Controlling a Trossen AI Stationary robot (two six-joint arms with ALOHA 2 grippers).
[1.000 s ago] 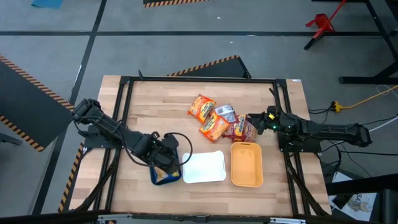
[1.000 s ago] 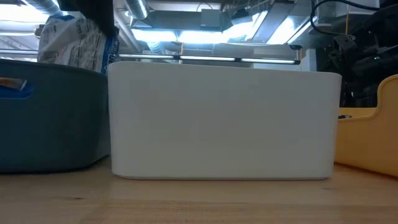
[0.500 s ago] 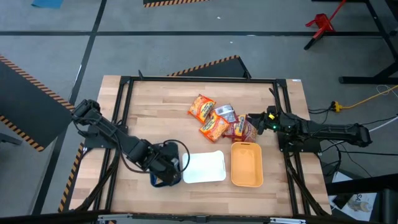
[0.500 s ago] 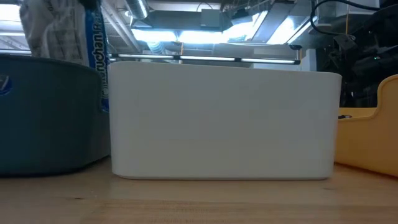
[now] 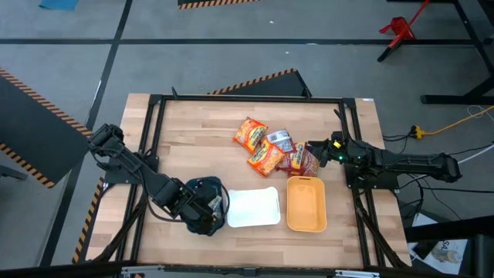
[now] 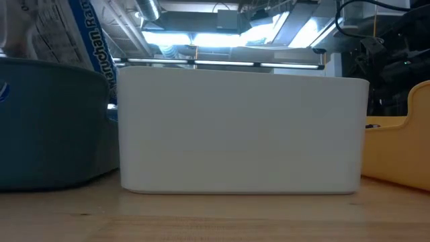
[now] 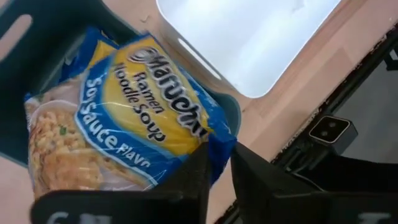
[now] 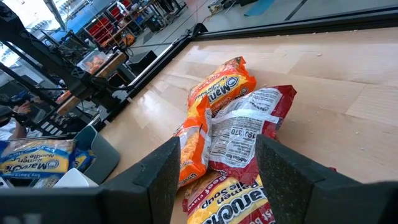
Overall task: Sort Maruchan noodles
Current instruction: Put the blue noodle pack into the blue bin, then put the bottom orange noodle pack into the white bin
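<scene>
**Blue packet going into the teal tray**

The left gripper (image 7: 214, 168) is opening on a corner of a blue Maruchan packet (image 7: 130, 134), its fingers loosening on the crinkly edge. Just beyond the jaws the packet hangs inside the teal tray (image 7: 37, 37), seemingly over another blue packet; past the tray's rim, touching or nearly so, sits the white tray (image 5: 252, 207), then the orange tray (image 5: 306, 204).

To finish cleanly, I would lower until the packet lies flat below the rim, then release, so it cannot spring out.

The right gripper (image 8: 217, 186) waits with jaws spread; directly ahead lie the orange and dark red packets (image 8: 239, 124), heaped and overlapping.
</scene>
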